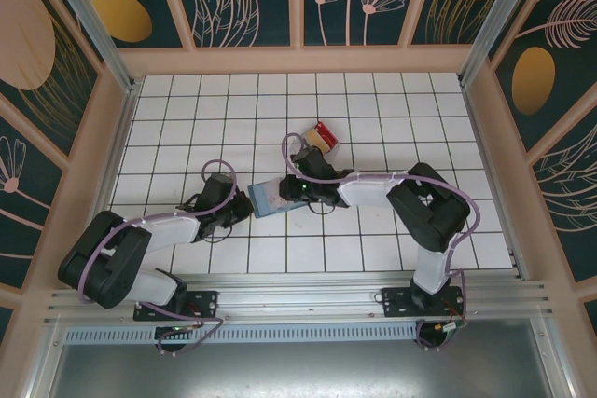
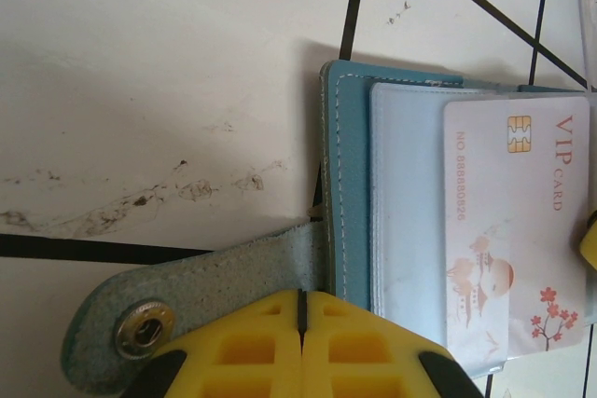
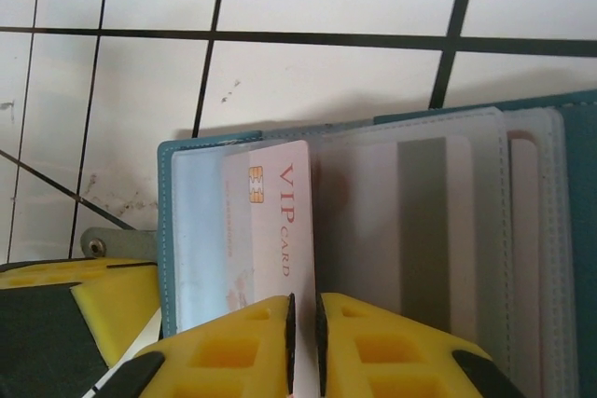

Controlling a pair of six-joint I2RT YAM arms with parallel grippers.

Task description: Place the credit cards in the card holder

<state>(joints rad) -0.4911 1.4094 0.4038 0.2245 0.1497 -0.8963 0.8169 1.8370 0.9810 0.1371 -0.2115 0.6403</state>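
At the middle of the tiled bench point(image 1: 373, 100) the teal card holder point(image 1: 270, 195) lies open between both arms, and the job looks partly done. The right wrist view shows a grey-striped card point(image 3: 420, 221) already seated behind a clear sleeve, with another sleeve beyond it that seems filled. A white VIP card point(image 3: 270, 221) lies on the nearest sleeve, apparently not yet pushed home. The right tool point(image 3: 303, 303) has its fingers almost together, with only a thin slit into which the card's edge runs; I cannot tell whether it pinches the card. The left wrist view adds what that view hides: the left tool point(image 2: 300, 297) is closed flat on the holder's cover beside the snap strap point(image 2: 140, 323), pinning it. Only from above do the red and gold cards point(image 1: 324, 135) appear, side by side just beyond the right tool, so these probably remain to be fetched.
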